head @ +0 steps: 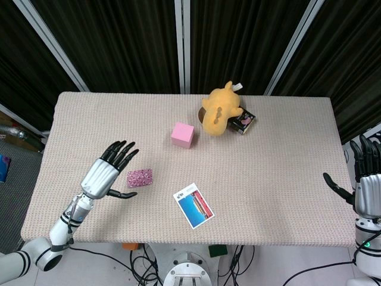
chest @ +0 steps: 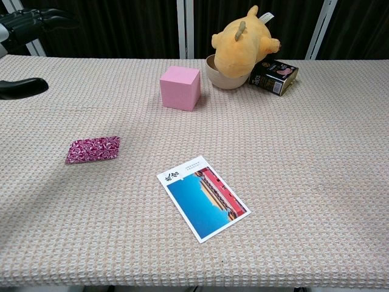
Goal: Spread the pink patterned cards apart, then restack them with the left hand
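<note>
item: left hand [head: 110, 171], fingers spread wide and holding nothing, raised at the near left of the table [head: 286, 179] with thumb pointing toward the cards, a posture that reads as ready to come down on them; item: pink patterned cards [head: 139, 177], a single squared stack lying flat just beside the thumb side of that hand, apart from it, not yet spread by the look of the neat edges; judged stage: the spreading step is still to be done; item: right hand [head: 364, 179], at the far right edge, fingers apart and empty, well away from the cards, likely parked since the task names the other hand; item: postcard [head: 193, 205] with blue and red picture, lying flat beyond the cards from the left hand, near enough to limit a wide fan in that direction; item: pink cube [head: 183, 134], further back from the cards, apart; item: yellow plush toy [head: 222, 108] head-down in a bowl [chest: 220, 76], with a small dark box [head: 244, 121] touching or just beside it, all well clear of the working area
</note>
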Robot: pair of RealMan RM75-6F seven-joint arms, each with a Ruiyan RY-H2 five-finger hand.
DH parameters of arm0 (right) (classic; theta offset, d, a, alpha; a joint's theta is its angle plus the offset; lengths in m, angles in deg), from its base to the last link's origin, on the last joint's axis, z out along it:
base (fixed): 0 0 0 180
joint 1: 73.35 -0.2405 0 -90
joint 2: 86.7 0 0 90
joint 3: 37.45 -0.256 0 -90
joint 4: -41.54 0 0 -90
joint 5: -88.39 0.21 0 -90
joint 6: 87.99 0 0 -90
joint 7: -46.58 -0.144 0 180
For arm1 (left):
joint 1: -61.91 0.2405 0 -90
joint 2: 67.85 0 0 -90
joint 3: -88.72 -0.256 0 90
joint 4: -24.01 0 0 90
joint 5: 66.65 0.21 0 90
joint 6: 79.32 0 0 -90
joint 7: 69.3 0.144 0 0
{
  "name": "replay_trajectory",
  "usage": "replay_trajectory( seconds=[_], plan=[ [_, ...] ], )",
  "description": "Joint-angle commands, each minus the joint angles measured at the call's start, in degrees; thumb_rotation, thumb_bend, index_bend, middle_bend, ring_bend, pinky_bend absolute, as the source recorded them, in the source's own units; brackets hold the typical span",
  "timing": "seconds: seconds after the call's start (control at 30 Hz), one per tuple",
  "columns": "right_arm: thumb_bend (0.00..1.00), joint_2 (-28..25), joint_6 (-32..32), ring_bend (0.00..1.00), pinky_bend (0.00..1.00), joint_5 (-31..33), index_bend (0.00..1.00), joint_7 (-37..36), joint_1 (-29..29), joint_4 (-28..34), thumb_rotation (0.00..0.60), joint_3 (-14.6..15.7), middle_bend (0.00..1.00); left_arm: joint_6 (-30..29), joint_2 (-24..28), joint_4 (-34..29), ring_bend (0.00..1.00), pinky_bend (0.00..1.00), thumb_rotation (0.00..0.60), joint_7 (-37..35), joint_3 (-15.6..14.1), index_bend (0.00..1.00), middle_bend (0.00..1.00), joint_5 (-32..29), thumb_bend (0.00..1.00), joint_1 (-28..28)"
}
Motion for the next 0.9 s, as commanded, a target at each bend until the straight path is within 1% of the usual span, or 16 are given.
replay_trajectory(
  seconds=[0.03, 0.17, 0.23, 0.27, 0.33, 0.37, 0.4, 0.43, 0.47, 0.5, 0.57, 0.6, 0.73, 0.77, 0.83, 0.9],
  plan=[
    [0.43, -0.09, 0.08, 0.00, 0.00, 0.02, 0.00, -0.12, 0.08, -0.02, 0.600, -0.03, 0.00, -0.12, -0.27, 0.42, 0.00, 0.10, 0.001, -0.04, -0.11, 0.03, 0.00, 0.19, 0.00, -0.03],
    [0.43, -0.11, -0.13, 0.00, 0.00, -0.12, 0.00, -0.04, 0.09, -0.05, 0.600, 0.19, 0.00, 0.27, -0.42, 0.42, 0.00, 0.10, 0.008, -0.15, -0.40, 0.03, 0.00, 0.31, 0.00, -0.12],
    [0.43, -0.06, -0.27, 0.00, 0.00, -0.11, 0.00, -0.08, 0.05, -0.13, 0.600, 0.23, 0.00, 0.46, -0.45, 0.38, 0.00, 0.10, 0.035, -0.09, -0.90, 0.03, 0.00, 1.00, 0.00, -0.30],
    [0.43, -0.03, -0.26, 0.00, 0.00, -0.08, 0.00, -0.12, 0.03, -0.18, 0.600, 0.18, 0.00, 0.38, -0.53, 0.56, 0.00, 0.10, 0.070, -0.10, -1.22, 0.03, 0.00, 1.64, 0.00, -0.44],
    [0.43, 0.08, -0.24, 0.00, 0.00, -0.01, 0.00, -0.30, -0.03, -0.22, 0.600, 0.07, 0.00, 0.28, -0.77, 1.52, 0.00, 0.10, 0.174, 0.32, -2.07, 0.03, 0.00, 3.23, 0.07, -0.76],
    [0.43, 0.10, -0.25, 0.00, 0.00, -0.05, 0.00, -0.34, -0.07, -0.24, 0.600, 0.06, 0.00, 0.43, -0.84, 1.82, 0.01, 0.12, 0.250, 0.74, -2.36, 0.03, 0.01, 3.65, 0.14, -0.86],
    [0.43, 0.12, -0.23, 0.00, 0.00, -0.15, 0.00, -0.36, -0.13, -0.25, 0.600, 0.05, 0.00, 0.90, -0.81, 1.79, 0.06, 0.17, 0.365, 1.13, -2.73, 0.03, 0.07, 3.99, 0.22, -1.02],
    [0.43, 0.13, -0.17, 0.00, 0.00, -0.26, 0.00, -0.41, -0.16, -0.20, 0.600, 0.06, 0.00, 1.17, -0.70, 1.53, 0.16, 0.27, 0.474, 1.59, -2.81, 0.03, 0.17, 4.03, 0.30, -1.10],
    [0.43, 0.10, -0.06, 0.00, 0.00, -0.37, 0.00, -0.44, -0.14, -0.05, 0.600, 0.09, 0.00, 1.41, -0.61, 1.18, 0.29, 0.38, 0.537, 2.36, -2.70, 0.03, 0.29, 3.94, 0.35, -1.17],
    [0.43, 0.06, 0.07, 0.00, 0.00, -0.46, 0.00, -0.44, -0.06, 0.11, 0.600, 0.15, 0.00, 2.39, -0.32, 0.46, 0.54, 0.59, 0.600, 3.04, -2.83, 0.03, 0.53, 3.49, 0.42, -1.23],
    [0.43, -0.18, 0.16, 0.00, 0.00, -0.49, 0.00, -0.14, 0.22, 0.48, 0.600, 0.37, 0.00, 7.17, 1.49, -3.42, 0.80, 0.80, 0.600, 5.09, -3.40, 0.06, 0.81, 0.59, 0.52, -1.36],
    [0.43, -0.35, 0.03, 0.00, 0.00, -0.39, 0.00, 0.08, 0.33, 0.61, 0.600, 0.46, 0.00, 9.45, 2.43, -5.34, 0.86, 0.85, 0.600, 6.36, -3.52, 0.08, 0.88, -1.00, 0.57, -1.45],
    [0.43, -0.70, -0.64, 0.00, 0.00, 0.31, 0.00, 0.04, 0.34, 0.32, 0.600, 0.29, 0.00, 21.20, 7.53, -14.83, 0.88, 0.87, 0.600, 11.58, -4.27, 0.09, 0.89, -10.41, 0.64, -2.28],
    [0.43, -0.58, -0.89, 0.00, 0.00, 0.53, 0.00, -0.18, 0.31, 0.18, 0.600, 0.27, 0.00, 22.89, 8.11, -16.02, 0.88, 0.87, 0.600, 12.18, -4.29, 0.09, 0.89, -12.18, 0.67, -2.42],
    [0.43, -0.22, -1.54, 0.00, 0.00, 0.78, 0.00, -0.29, 0.21, -0.05, 0.600, 0.47, 0.00, 25.19, 8.40, -16.32, 0.88, 0.87, 0.600, 15.05, -4.13, 0.10, 0.90, -15.05, 0.71, -2.71],
    [0.43, 0.08, -2.22, 0.00, 0.00, 1.15, 0.00, 0.16, 0.09, -0.35, 0.600, 0.56, 0.00, 26.79, 8.05, -15.96, 0.89, 0.88, 0.600, 16.84, -3.84, 0.10, 0.90, -17.51, 0.73, -2.88]
  ],
)
